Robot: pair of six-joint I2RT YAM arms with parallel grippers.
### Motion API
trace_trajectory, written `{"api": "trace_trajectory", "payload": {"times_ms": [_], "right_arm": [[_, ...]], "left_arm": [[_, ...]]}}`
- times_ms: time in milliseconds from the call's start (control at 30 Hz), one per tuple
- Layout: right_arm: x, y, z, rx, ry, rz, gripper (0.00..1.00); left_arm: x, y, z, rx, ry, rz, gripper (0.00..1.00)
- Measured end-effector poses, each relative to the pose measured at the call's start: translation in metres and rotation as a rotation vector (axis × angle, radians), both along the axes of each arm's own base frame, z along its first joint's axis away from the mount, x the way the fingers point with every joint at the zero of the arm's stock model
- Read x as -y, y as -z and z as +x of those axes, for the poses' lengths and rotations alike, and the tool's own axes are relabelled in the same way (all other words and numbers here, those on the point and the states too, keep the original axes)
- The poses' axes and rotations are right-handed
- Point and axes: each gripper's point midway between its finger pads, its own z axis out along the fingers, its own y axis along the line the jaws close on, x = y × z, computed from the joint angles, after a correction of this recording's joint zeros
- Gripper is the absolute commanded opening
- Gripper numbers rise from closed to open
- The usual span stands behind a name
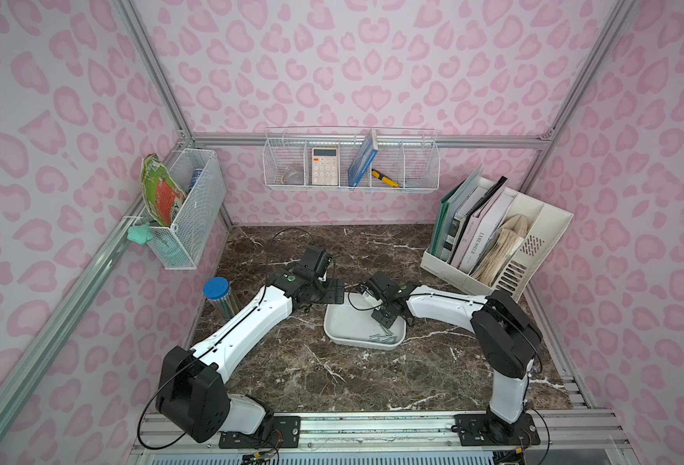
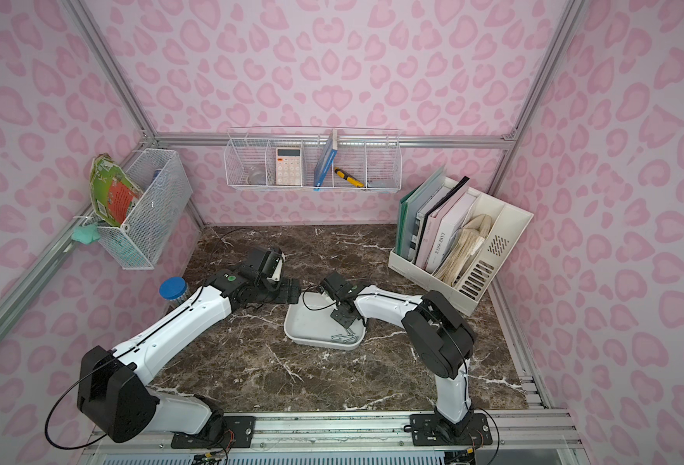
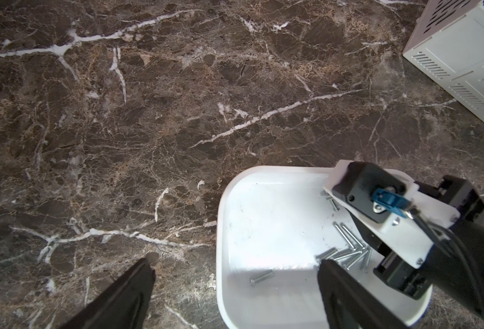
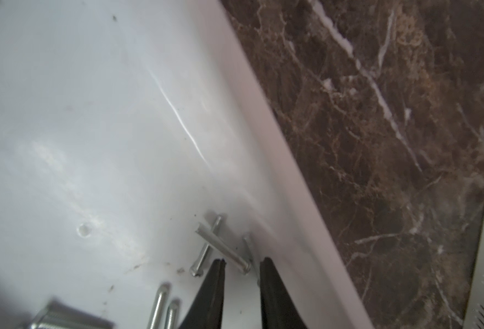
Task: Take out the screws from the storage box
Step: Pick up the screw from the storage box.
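Note:
The storage box is a shallow white tray at the middle of the marble table. Several silver screws lie bunched in its near right corner. My right gripper reaches down into the box over that bunch. In the right wrist view its jaws stand a little apart, with the end of one of the crossed screws lying between the tips beside the box wall. My left gripper is wide open and straddles the box's far left edge; one lone screw lies on the box floor, well below its fingers.
A blue-lidded jar stands at the table's left edge beside the left arm. A cream file organiser with folders fills the back right corner. Wire baskets hang on the back and left walls.

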Motion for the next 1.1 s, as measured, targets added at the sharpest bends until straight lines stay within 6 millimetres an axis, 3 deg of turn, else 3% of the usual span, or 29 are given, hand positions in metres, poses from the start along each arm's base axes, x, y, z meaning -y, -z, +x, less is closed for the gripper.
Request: {"api": "trace_trajectory", "payload": {"times_ms": [433,933,1100], "right_arm": [[-0.008,0.009,-0.007,0.008,-0.034,-0.014,0.21],[-0.012,0.009,0.001,0.048,-0.030,-0.014,0.20],[-0.014,0.011,0.002,0.050,-0.031,-0.011,0.16]], "left_arm": [[0.000,0.000,0.000,0.000,0.003,0.003,0.95],[0.001,0.003,0.001,-0.012,0.005,0.005,0.95],[0.002,0.003,0.002,-0.014,0.005,0.006,0.95]]}}
